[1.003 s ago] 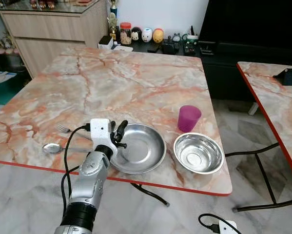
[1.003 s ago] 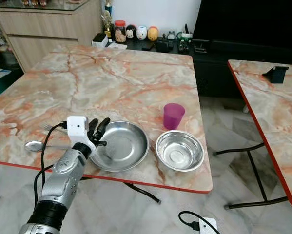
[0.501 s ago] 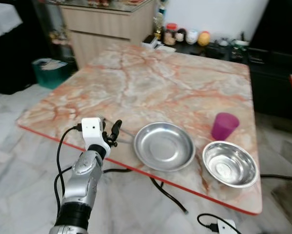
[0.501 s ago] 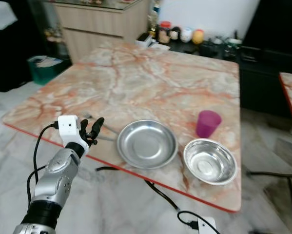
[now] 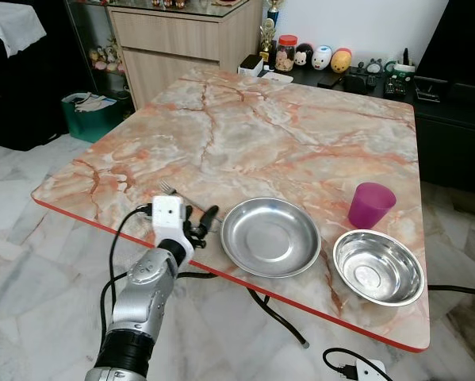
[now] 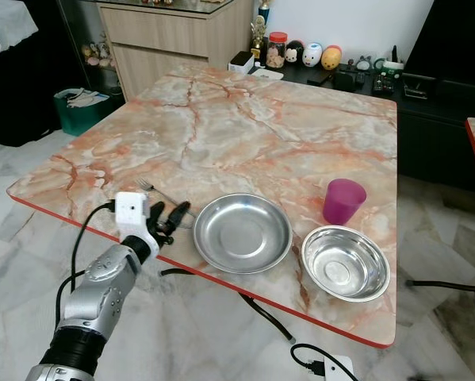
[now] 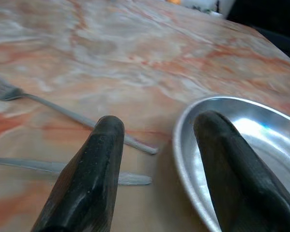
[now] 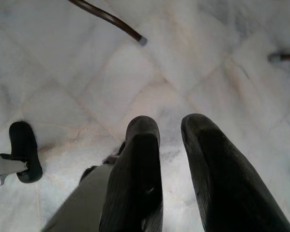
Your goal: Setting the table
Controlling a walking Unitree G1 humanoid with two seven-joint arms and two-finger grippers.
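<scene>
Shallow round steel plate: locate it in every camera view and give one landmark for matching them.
Left eye view: shallow round steel plate at the marble table's near edge, between the left gripper and the deeper steel bowl.
Right eye view: same place.
Left wrist view: its rim beside one black finger.
Right wrist view: faces the pale floor tiles instead.
Shared landmark: the silver fork.

Table (image 5: 300, 143): glossy marble-look top, orange-veined. Plate (image 5: 270, 236), bowl (image 5: 378, 267) at its 3 o'clock, fork (image 7: 48, 107): shiny polished metal. Cup (image 5: 371, 205): matt purple plastic.
</scene>
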